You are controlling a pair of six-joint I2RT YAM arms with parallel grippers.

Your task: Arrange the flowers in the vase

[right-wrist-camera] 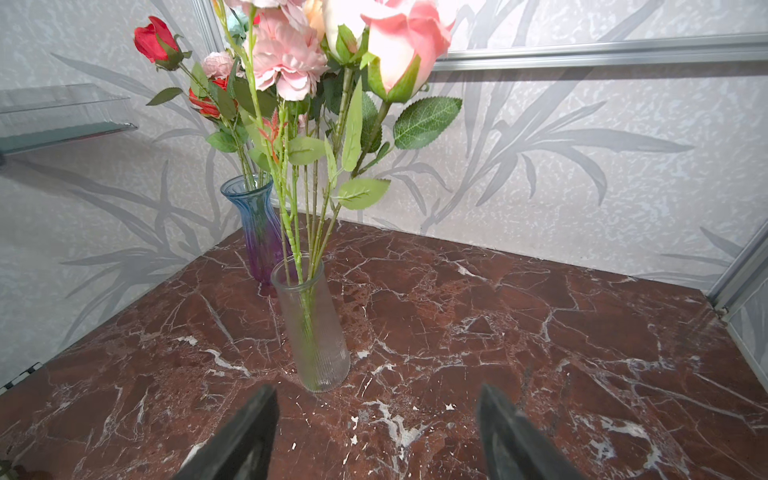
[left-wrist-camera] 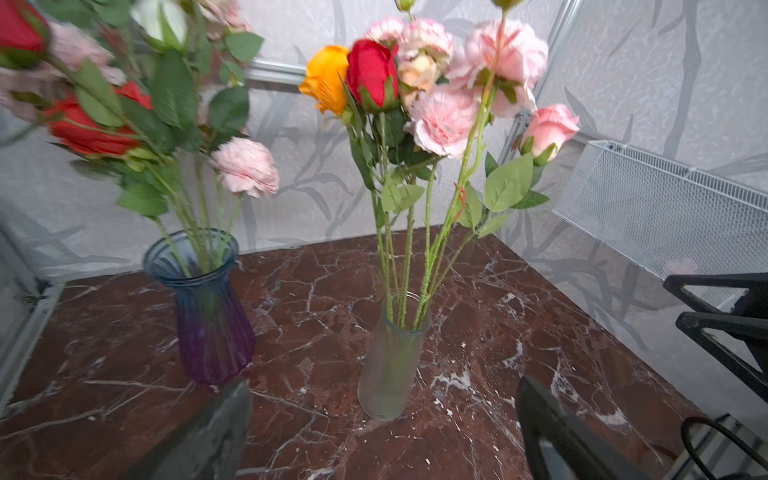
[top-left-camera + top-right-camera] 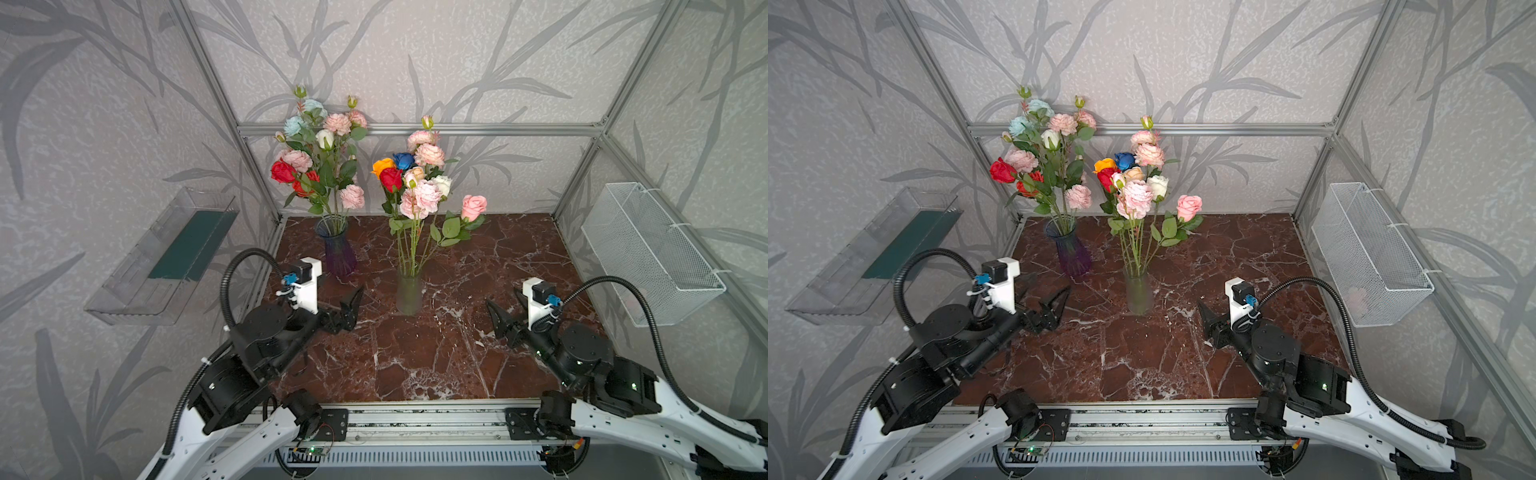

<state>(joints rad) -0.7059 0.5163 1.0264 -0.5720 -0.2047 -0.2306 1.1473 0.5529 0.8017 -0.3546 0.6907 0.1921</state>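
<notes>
The flowers stand in two bunches. One bunch [image 3: 415,183] of pink, red, orange, blue and cream blooms fills a clear ribbed vase [image 3: 409,295] mid-table, with a pink rose [image 3: 473,207] leaning out to the right. The other bunch [image 3: 320,153] sits in a blue-to-purple vase [image 3: 338,253] further back on the left. My left gripper [image 3: 341,291] hovers open and empty just left of the clear vase [image 2: 392,353]. On the right of that vase [image 1: 311,324], my right gripper [image 3: 503,297] is open and empty too. In the left wrist view, the fingers [image 2: 208,432] [image 1: 245,432] frame the clear vase.
The dark red marble tabletop [image 3: 436,353] is fenced by aluminium frame posts and papered walls. A clear plastic tray [image 3: 166,257] hangs on the left wall. A white mesh basket [image 3: 648,249] hangs on the right wall.
</notes>
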